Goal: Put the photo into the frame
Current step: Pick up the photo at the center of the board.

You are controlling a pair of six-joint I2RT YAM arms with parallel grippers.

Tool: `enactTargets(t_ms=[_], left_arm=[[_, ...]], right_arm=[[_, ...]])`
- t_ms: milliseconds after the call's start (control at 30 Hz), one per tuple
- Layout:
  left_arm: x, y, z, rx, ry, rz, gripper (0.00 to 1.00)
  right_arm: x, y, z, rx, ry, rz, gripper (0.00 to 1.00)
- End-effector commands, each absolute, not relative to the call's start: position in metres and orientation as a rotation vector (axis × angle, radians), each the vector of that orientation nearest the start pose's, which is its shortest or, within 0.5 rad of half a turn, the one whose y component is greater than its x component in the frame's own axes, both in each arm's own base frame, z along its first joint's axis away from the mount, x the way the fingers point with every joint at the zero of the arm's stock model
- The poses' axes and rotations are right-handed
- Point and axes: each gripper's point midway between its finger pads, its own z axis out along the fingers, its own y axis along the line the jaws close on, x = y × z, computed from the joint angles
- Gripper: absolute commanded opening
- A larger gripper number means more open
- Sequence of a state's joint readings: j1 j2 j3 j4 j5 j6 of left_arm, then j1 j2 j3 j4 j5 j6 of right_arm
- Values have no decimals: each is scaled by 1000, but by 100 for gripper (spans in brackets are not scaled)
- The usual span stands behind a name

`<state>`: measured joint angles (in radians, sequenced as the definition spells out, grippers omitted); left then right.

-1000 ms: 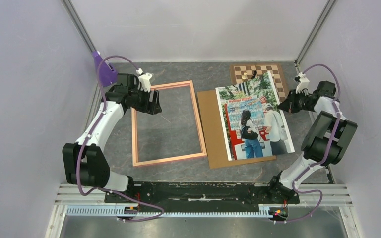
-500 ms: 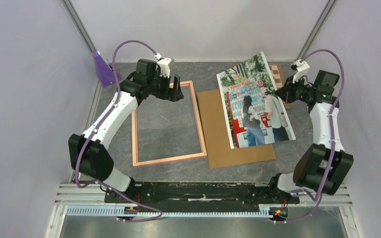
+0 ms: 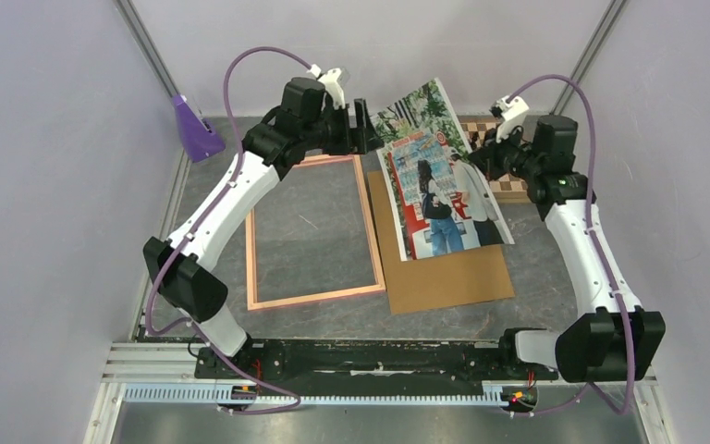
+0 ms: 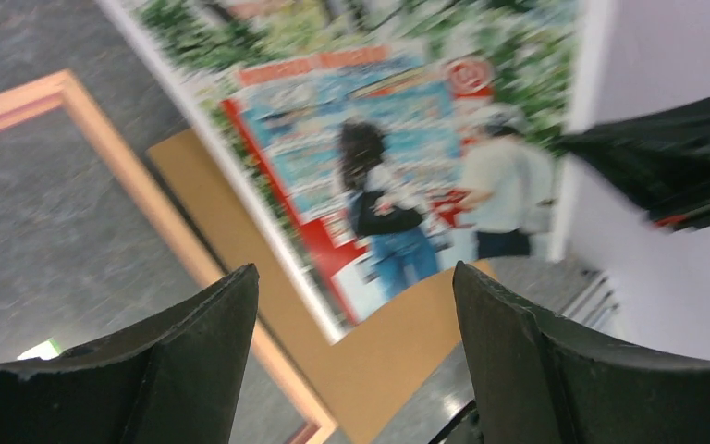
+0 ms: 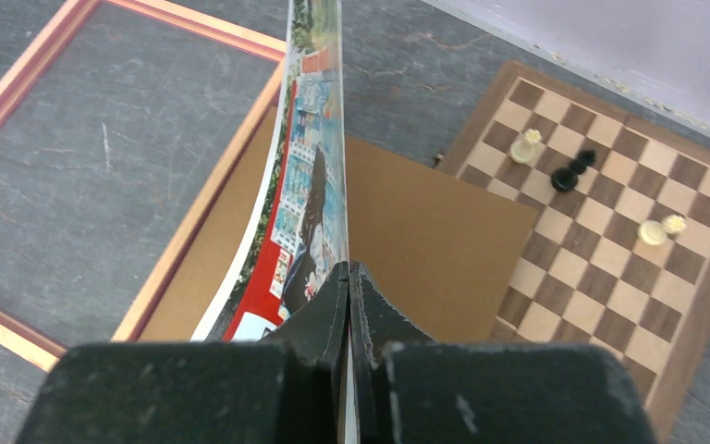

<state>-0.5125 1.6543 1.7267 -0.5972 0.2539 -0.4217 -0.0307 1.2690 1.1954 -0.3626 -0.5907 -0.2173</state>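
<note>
The photo (image 3: 433, 176), a colour print of a dark-haired woman at a red vending machine, is raised and tilted above the brown backing board (image 3: 453, 277). My right gripper (image 3: 483, 159) is shut on its right edge. In the right wrist view the photo (image 5: 319, 166) runs edge-on out of the shut right gripper (image 5: 347, 268). My left gripper (image 3: 362, 125) hangs open just left of the print's upper part, with nothing between its fingers. In the left wrist view, the photo (image 4: 397, 139) lies beyond the left gripper (image 4: 356, 273). The pink frame (image 3: 314, 297) lies flat to the left.
A chessboard (image 5: 610, 250) with a few pieces (image 5: 569, 171) sits at the back right, partly behind my right arm (image 3: 582, 240). A purple object (image 3: 194, 129) stands at the back left corner. Walls close in on three sides.
My right arm has lifted the photo off the backing board and carried it left. My left arm has swung from over the frame's left side to the print's upper left edge, staying open.
</note>
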Motion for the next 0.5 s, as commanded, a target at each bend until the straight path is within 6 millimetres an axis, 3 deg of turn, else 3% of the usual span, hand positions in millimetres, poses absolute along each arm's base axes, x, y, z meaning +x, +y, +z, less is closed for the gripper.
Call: enactTargets(t_ms=[0,233,467], left_arm=[[390,-313,358,76,2081,-950,84],[391,-351,364,41,2105,-1030,86],[397,-370,366,9,2106,-1089,87]], right_arm=[[392,104,316,-491,1786,387,0],[392,152,326,-526,1768,350,0],[392,180,324,-569,1768,310,0]])
